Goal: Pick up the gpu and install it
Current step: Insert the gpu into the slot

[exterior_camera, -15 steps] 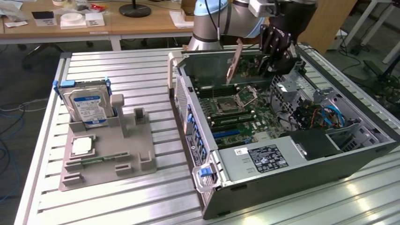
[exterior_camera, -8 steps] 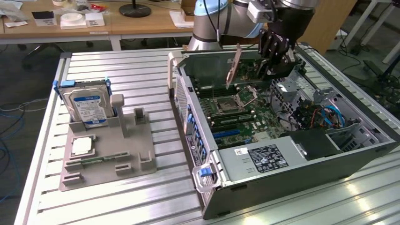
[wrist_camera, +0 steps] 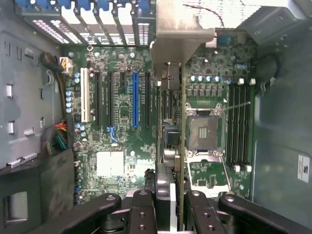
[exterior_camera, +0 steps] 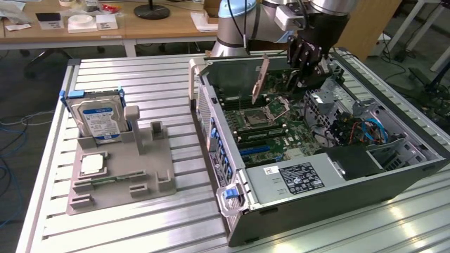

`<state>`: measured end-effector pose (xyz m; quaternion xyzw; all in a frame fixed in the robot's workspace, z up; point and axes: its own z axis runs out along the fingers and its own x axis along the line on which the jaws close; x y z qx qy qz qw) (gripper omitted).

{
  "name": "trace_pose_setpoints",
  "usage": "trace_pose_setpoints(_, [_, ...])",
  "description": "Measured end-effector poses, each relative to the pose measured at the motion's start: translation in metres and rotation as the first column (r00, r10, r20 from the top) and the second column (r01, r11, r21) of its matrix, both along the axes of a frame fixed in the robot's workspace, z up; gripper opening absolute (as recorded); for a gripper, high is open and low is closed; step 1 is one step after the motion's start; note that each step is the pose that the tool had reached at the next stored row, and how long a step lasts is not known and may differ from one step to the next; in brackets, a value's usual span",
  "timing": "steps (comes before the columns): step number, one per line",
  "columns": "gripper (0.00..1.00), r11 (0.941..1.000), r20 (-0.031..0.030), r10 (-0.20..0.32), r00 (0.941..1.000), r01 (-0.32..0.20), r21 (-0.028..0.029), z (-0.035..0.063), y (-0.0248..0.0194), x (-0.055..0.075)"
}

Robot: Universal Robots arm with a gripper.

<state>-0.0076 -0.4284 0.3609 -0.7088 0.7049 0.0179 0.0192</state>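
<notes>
Pick-up done: gripper (exterior_camera: 304,68) (wrist_camera: 168,210) clamped on the gpu (exterior_camera: 261,79) (wrist_camera: 171,146), held edge-on over the open computer case (exterior_camera: 393,182). Not seated; the card hangs above the motherboard (wrist_camera: 117,156), apparently off to one side of the blue slot (wrist_camera: 136,100). Fan face and lower connector edge can't be made out.

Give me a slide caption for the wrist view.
The gripper holds the gpu edge-on over the motherboard inside the open computer case.
</notes>
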Motion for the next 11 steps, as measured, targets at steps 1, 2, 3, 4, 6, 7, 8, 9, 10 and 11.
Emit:
trace_pose_setpoints(1, [0.28,0.9999,0.0000,0.012,0.9999,-0.012,0.0014,-0.0013,0.0000,-0.0001])
trace_pose_setpoints(2, [0.28,0.9999,0.0001,0.017,0.9999,-0.017,0.0027,-0.0023,0.0000,-0.0002])
trace_pose_setpoints(3, [0.28,0.9998,0.0001,0.019,0.9998,-0.019,0.0035,-0.0030,0.0000,-0.0002])
trace_pose_setpoints(4, [0.28,0.9998,0.0001,0.020,0.9998,-0.020,0.0035,-0.0038,0.0000,-0.0006])
trace_pose_setpoints(6, [0.28,0.9998,0.0000,0.021,0.9998,-0.021,0.0035,-0.0053,0.0000,-0.0007])
trace_pose_setpoints(7, [0.28,0.9998,0.0000,0.021,0.9998,-0.021,0.0033,-0.0054,0.0000,-0.0007])
trace_pose_setpoints(8, [0.28,0.9998,-0.0001,0.021,0.9998,-0.021,0.0033,-0.0056,0.0000,-0.0007])
trace_pose_setpoints(9, [0.28,0.9998,0.0000,0.021,0.9998,-0.021,0.0035,-0.0058,0.0000,-0.0007])
trace_pose_setpoints(10, [0.28,0.9998,0.0000,0.021,0.9998,-0.021,0.0036,-0.0059,0.0000,-0.0007])
trace_pose_setpoints(11, [0.28,0.9998,0.0000,0.021,0.9998,-0.021,0.0036,-0.0060,0.0000,-0.0007])
